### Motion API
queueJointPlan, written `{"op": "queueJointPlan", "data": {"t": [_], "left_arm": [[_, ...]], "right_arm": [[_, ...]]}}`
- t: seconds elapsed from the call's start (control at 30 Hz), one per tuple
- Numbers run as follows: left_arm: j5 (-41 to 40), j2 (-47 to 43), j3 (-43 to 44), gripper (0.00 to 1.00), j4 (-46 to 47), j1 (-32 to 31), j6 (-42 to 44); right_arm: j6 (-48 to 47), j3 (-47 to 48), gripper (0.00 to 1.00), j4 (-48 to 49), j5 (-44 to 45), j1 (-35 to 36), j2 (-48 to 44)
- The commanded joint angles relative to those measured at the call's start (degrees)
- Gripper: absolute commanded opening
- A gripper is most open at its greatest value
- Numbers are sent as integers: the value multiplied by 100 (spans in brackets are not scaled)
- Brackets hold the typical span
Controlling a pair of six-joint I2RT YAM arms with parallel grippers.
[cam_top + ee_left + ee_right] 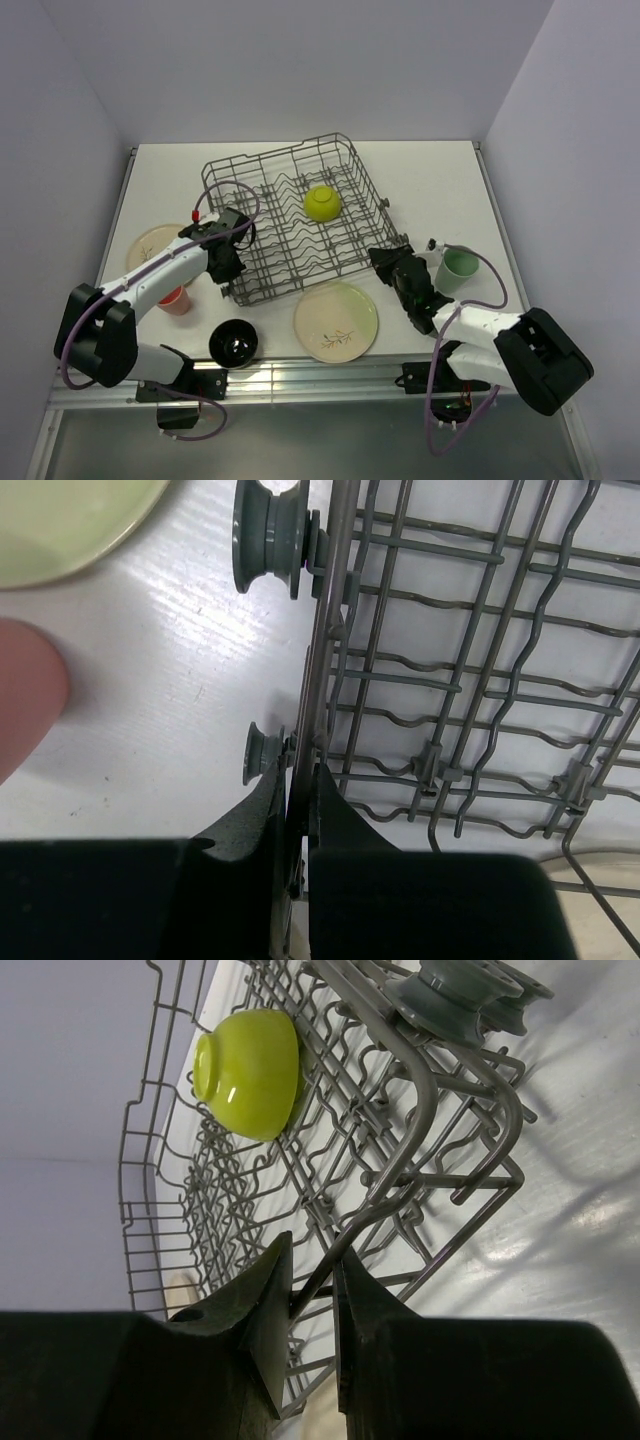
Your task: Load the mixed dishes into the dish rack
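Note:
The grey wire dish rack [290,225] stands mid-table with the lime-green bowl [322,203] inside it, upside down among the tines [250,1070]. My left gripper [229,264] is shut on the rim wire at the rack's near left corner [298,792]. At the near right corner, my right gripper [386,262] is shut on a bent rim wire [313,1285]. On the table lie the sprig plate [336,320], a smaller cream plate [153,247], the black bowl [235,344], the coral-pink cup [175,299] and the mint-green cup [458,268].
Grey roller wheels [268,525] stick out from the rack's left side. White walls close in the table on the left, back and right. The coral-pink cup sits just under my left forearm, and the mint-green cup is right beside my right wrist.

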Motion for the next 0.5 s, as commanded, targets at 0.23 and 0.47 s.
{"op": "queueJointPlan", "data": {"t": [0.23,0.47], "left_arm": [[267,570,951,0,1413,667,-64],[259,939,1409,0,1378,729,139]], "right_arm": [[33,-77,0,337,-1065,527,637],[78,-6,0,39,-687,976,392]]}}
